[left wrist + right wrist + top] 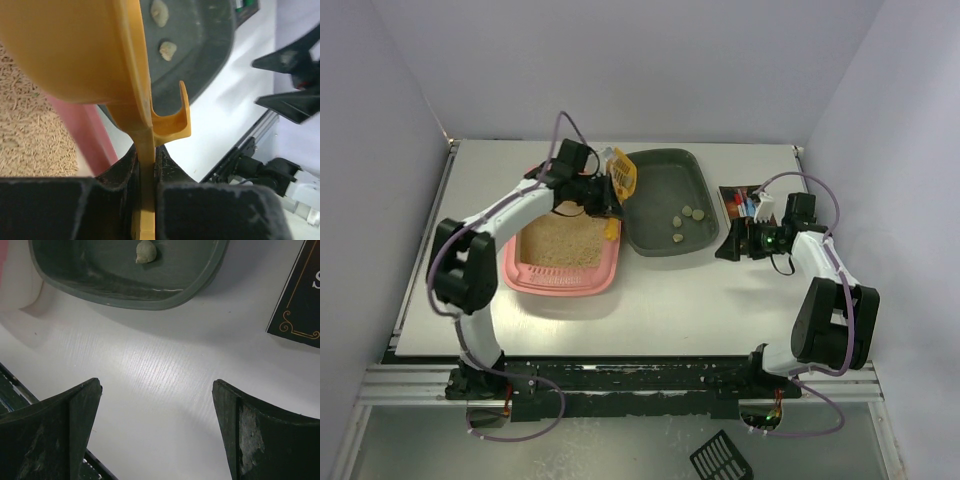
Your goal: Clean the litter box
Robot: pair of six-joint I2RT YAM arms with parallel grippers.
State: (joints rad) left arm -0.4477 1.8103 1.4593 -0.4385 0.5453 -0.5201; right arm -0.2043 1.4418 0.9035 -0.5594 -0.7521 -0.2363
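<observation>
Now | litter box [563,250] at 9 o'clock on table [650,300] | left gripper [603,196] clamped on yellow scoop [622,172] handle, bowl at box's 2 o'clock corner | grey tray [660,185] at 12, four lumps [686,216] inside | right gripper [730,245] at 3, jaws wide, empty | step: likely ferrying lumps; load hidden | next: tip over tray if loaded, otherwise sift again

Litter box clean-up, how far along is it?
Done: four clumps lie in the grey tray. In hand: the left tool is shut on the handle of the yellow scoop, held over the right rim of the litter box. Left: the visible litter looks clump-free, though the arm hides part; the right tool hangs open, empty.
</observation>
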